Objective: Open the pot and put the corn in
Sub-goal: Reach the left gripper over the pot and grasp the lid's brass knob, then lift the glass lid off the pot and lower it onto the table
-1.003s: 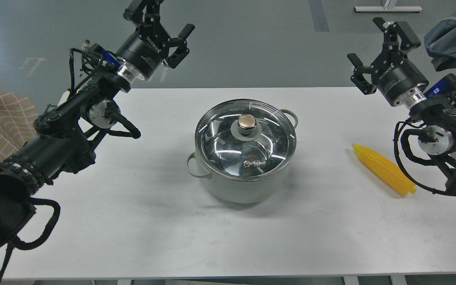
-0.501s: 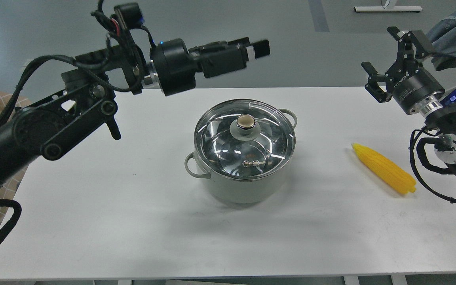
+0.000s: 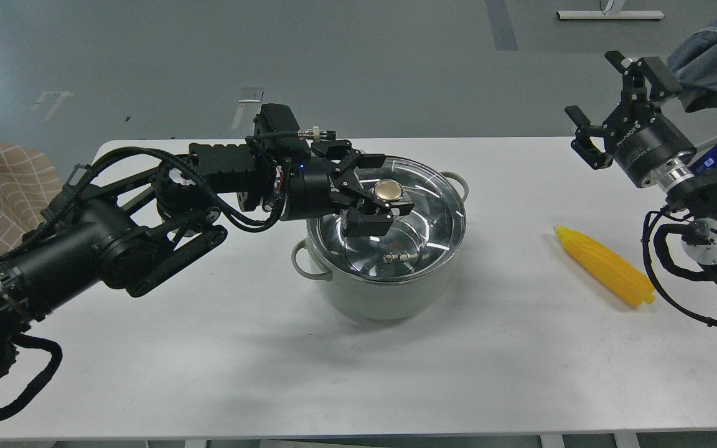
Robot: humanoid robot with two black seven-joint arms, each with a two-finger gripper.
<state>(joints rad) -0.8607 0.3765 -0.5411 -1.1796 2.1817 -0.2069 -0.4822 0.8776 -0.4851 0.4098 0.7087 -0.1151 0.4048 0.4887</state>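
I see a white table (image 3: pixel 209 348) from above, with my 2 black arms reaching in from either side. At the centre of the table stands the pot (image 3: pixel 383 292), pale grey-green with a shiny steel rim and 2 small loop handles, 1 at its near left and 1 at its far right. A round glass lid (image 3: pixel 421 230) covers the pot, with a brass-coloured knob (image 3: pixel 388 190) at its middle.

My left gripper (image 3: pixel 376 198) stretches in low over the lid from the left. Its 2 fingers are spread, 1 on the far side of the knob and 1 on the near side, so the knob sits between them. I cannot tell whether either finger touches the knob; a gap shows around it, and the jaws are not closed on it.

The corn (image 3: pixel 604 266), a bright yellow tapered cob, lies on the table to the right of the pot, well apart from it, its narrow tip pointing toward the far left.

My right gripper (image 3: pixel 617 93) is raised above the table's far right corner, its 2 fingers spread wide and holding nothing. It is well apart from the corn. Blue denim cloth (image 3: pixel 713 56) shows at the top right edge, just beyond that gripper.
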